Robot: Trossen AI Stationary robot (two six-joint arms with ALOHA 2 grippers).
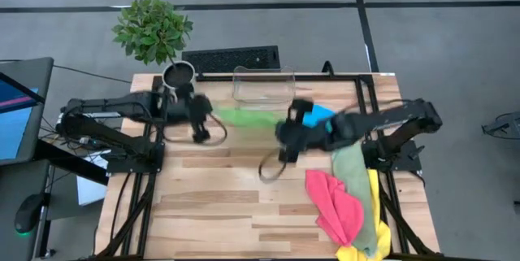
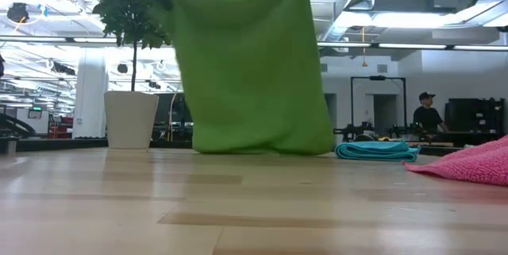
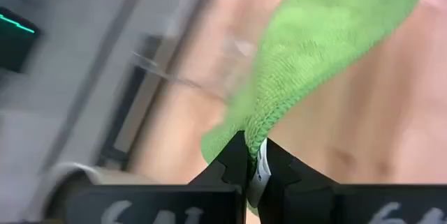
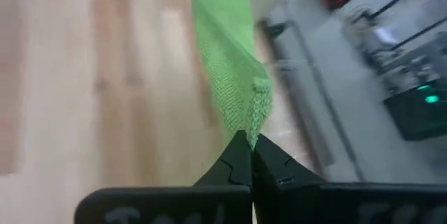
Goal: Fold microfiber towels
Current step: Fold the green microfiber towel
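Green towel [image 2: 250, 72] beside clear bin [image 1: 263, 84]

A bright green towel [image 3: 328, 35] of nubbly, matt microfiber cloth hangs pinched in the left gripper [image 3: 249, 155] and right gripper [image 4: 250, 146], both matt black plastic. Below them, the table [image 2: 238, 207] is smooth, satin-finished wood planks.

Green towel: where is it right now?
The green towel hangs stretched between the left gripper and right gripper, above the table's far middle, just in front of the clear bin.
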